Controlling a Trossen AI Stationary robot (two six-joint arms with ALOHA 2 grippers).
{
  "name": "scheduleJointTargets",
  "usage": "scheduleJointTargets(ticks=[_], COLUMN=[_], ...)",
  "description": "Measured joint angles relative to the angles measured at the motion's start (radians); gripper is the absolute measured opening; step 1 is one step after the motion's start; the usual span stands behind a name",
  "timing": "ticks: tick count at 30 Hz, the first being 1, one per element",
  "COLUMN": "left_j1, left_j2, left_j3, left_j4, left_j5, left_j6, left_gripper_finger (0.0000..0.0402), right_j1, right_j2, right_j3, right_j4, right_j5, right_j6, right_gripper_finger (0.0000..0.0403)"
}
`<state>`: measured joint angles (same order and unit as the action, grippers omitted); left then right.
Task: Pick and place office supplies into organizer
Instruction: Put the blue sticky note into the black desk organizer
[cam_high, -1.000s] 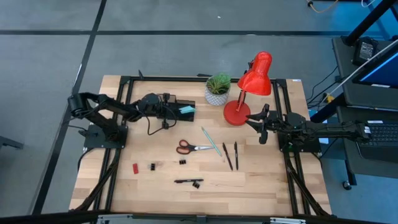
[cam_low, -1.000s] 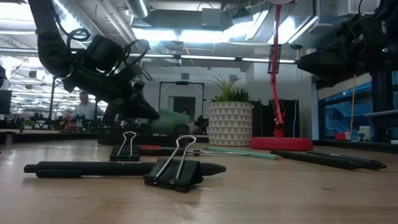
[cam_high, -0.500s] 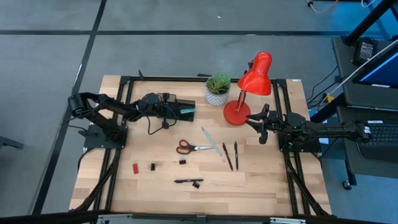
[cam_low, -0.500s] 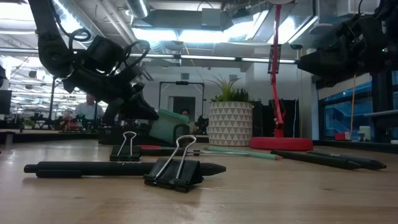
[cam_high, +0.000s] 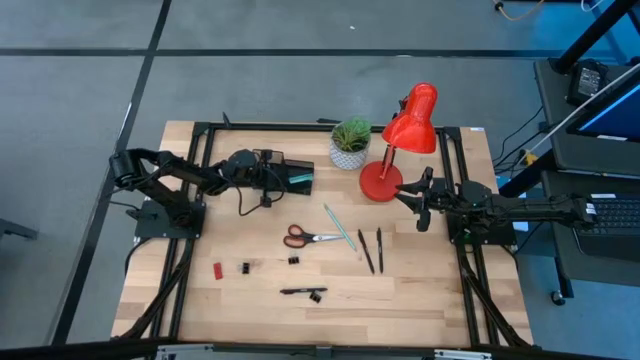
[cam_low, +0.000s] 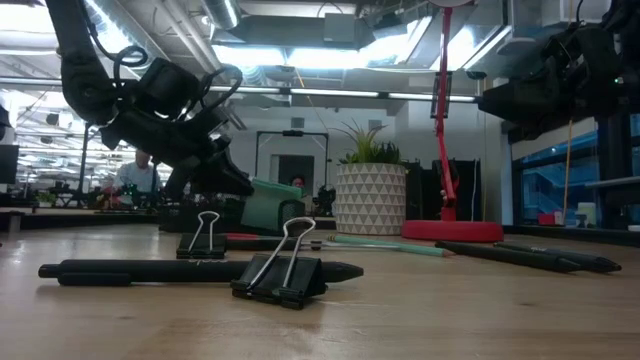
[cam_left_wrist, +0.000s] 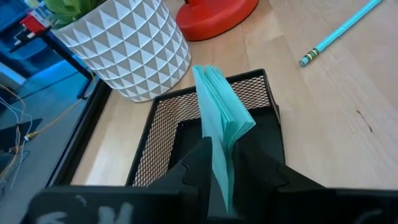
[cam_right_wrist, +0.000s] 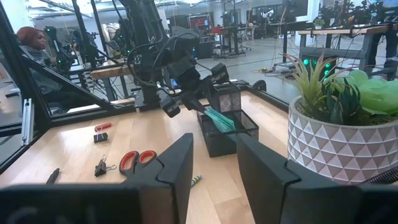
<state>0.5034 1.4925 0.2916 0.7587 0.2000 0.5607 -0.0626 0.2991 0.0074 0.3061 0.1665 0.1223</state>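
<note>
My left gripper (cam_high: 276, 178) is opening around the light-blue notepad (cam_left_wrist: 221, 118) at the black mesh organizer (cam_left_wrist: 161, 130) on the far left of the table. The low view shows the notepad (cam_low: 268, 205) slanting down below the gripper (cam_low: 215, 170). My right gripper (cam_high: 418, 200) waits open in the air beside the red lamp's base. Red-handled scissors (cam_high: 305, 237), a teal pencil (cam_high: 340, 228), two black pens (cam_high: 366, 250), a third pen (cam_high: 300, 291), black clips (cam_high: 245, 268) and a small red piece (cam_high: 217, 269) lie flat on the table. My left gripper has the notepad between its two parting fingers (cam_left_wrist: 198, 163) by the end nearest the wrist (cam_left_wrist: 219, 163). The fingers slant down from the table's left. The pad stands on edge, several sheets together. Its far end (cam_right_wrist: 229, 126) dips into the organizer; whether it rests there does not show.
A white patterned plant pot (cam_high: 350, 152) and the red lamp's base (cam_high: 380, 182) stand right of the organizer (cam_high: 298, 172). Black frame rails run along the table's left, right and far sides. A person sits in the room beyond the table (cam_right_wrist: 31, 40).
My left gripper has tipped the notepad downward. In the low view the pad went from nearly level to slanting with its free end lower, sinking into the organizer. In the high view less of its light-blue face shows than before. My right arm has kept still.
</note>
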Motion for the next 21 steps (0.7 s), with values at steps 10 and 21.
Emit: scheduleJointTargets(ticks=[10,21], left_j1=[-0.030,-0.093], left_j2=[-0.001,-0.054], left_j3=[0.003,0.001], left_j4=[-0.030,-0.079], left_j5=[-0.118,-0.192], left_j6=[-0.024,-0.078], left_gripper_finger=[0.0112,0.0132], right_j1=[0.000,0.000], right_j2=[0.000,0.000], right_j3=[0.000,0.000], right_j4=[0.000,0.000], right_j5=[0.000,0.000], right_j6=[0.000,0.002], right_gripper_finger=[0.0127,0.0127])
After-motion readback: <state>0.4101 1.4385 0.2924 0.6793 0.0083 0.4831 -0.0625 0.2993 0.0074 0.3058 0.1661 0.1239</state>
